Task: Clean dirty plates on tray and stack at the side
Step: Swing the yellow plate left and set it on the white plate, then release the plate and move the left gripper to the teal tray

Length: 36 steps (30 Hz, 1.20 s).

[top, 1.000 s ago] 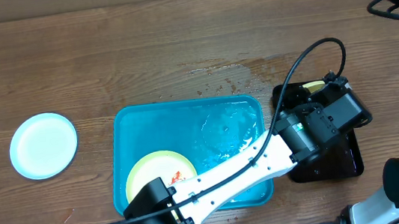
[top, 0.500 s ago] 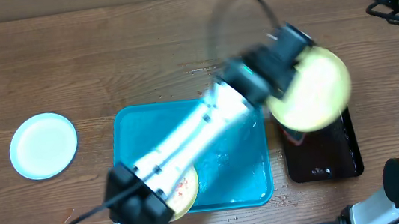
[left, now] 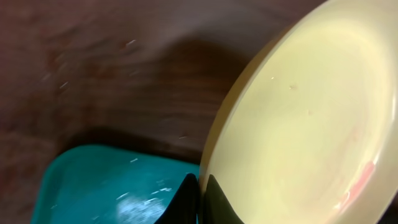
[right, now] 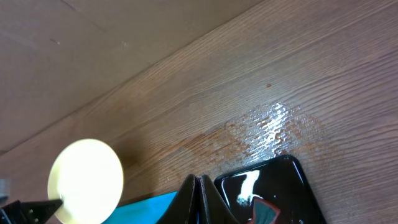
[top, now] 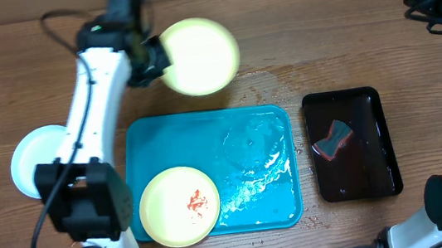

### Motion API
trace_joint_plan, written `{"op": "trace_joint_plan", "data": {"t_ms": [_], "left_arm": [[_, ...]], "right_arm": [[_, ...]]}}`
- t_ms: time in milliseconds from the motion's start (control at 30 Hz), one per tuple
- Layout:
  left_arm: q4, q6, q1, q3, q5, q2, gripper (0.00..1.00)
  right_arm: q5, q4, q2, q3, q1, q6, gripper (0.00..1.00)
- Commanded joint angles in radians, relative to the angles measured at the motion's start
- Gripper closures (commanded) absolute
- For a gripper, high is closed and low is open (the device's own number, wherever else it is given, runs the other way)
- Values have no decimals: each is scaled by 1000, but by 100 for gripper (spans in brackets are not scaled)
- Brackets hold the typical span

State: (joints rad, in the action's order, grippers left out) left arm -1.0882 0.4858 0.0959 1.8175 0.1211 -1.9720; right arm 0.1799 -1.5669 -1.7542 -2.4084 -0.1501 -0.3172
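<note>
At the front, one yellow plate (top: 179, 206) with red sauce lies in the tray (top: 249, 150), not yet wiped. Left of it, a blue-white plate (top: 38, 166) rests clean on the table (top: 321, 46). Further back, the left claw (top: 155, 62) is clamped on a second yellow plate (top: 201, 55), not yet stacked. The right claw (right: 199, 198) is closed, empty.

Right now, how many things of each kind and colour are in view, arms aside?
Pale yellow plates: 2 (held plate, smeared plate)
Blue-white plate: 1
Turquoise tray: 1
Black tray: 1
Sponge: 1
Total: 6
</note>
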Motion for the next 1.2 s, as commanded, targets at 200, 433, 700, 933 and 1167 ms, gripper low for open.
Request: {"op": "trace_joint_plan", "data": {"t_ms": [200, 433, 700, 933, 1167], "left_arm": [[273, 104, -273, -553, 129, 374, 95], [306, 124, -531, -809, 130, 624, 95], [343, 132, -920, -974, 145, 659, 96], [423, 127, -1137, -990, 180, 605, 96], [478, 132, -1148, -990, 156, 463, 96]], "right_arm": [[92, 1, 26, -20, -2, 4, 96], [115, -9, 26, -20, 0, 4, 96], [114, -76, 25, -19, 0, 32, 96], [115, -97, 25, -19, 0, 34, 96], [140, -98, 25, -19, 0, 34, 96]]}}
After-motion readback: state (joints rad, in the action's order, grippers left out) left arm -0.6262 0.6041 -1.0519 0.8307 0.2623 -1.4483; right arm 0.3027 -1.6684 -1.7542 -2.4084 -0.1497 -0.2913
